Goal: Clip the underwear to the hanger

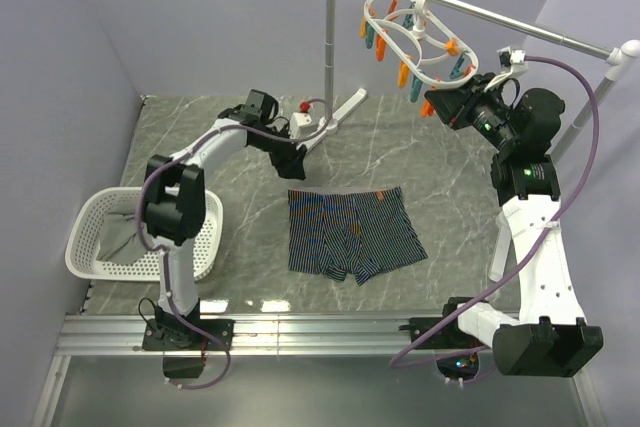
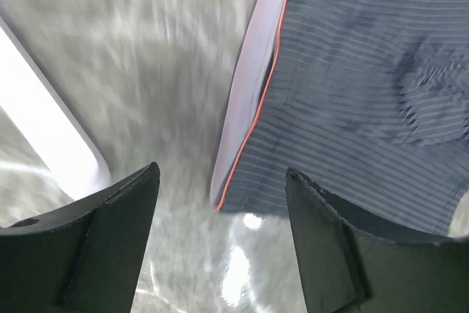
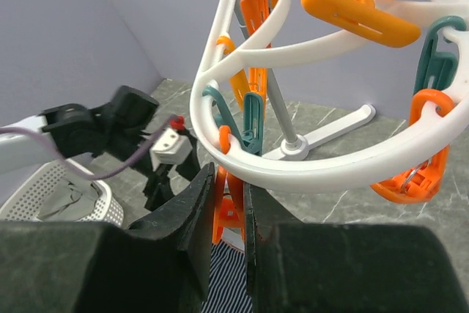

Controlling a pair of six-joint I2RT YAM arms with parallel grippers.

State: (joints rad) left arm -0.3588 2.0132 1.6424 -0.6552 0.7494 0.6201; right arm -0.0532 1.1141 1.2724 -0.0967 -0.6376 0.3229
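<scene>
The grey marbled worktop (image 1: 240, 137) carries the rail stand (image 1: 330, 37): a grey upright post on white feet, with a bar running off to one side.

The underwear (image 1: 350, 232) lies flat and spread out in front of the stand's feet. Its waistband faces the stand and its legs point toward my bases. It is dark navy with thin light stripes and orange-red piping along the edges. A pale inner band (image 2: 245, 78) shows at the waistband.

The hanger (image 1: 415, 32) hangs from the stand's bar. It is a white double oval ring with orange pegs and a few teal ones dangling beneath it.

My left end effector (image 2: 220, 174) hovers low between the stand's feet and the underwear, fingers apart and empty. A corner of the waistband lies under the gap between them. They are not touching the fabric.

My right end effector (image 3: 229, 196) is raised at the end of the hanger farthest from the stand's post. Its fingers are drawn close and clamped on an orange peg (image 3: 226, 218) hanging from the ring's lower rim.

Lavender walls (image 1: 200, 7) close in behind the stand and to either side of it. A white basket (image 1: 90, 237) holding a grey-green cloth (image 1: 120, 237) sits well away from the stand, near the wall on my left. Marbled surface shows on every side of the underwear, wider toward the back wall than toward the basket.
</scene>
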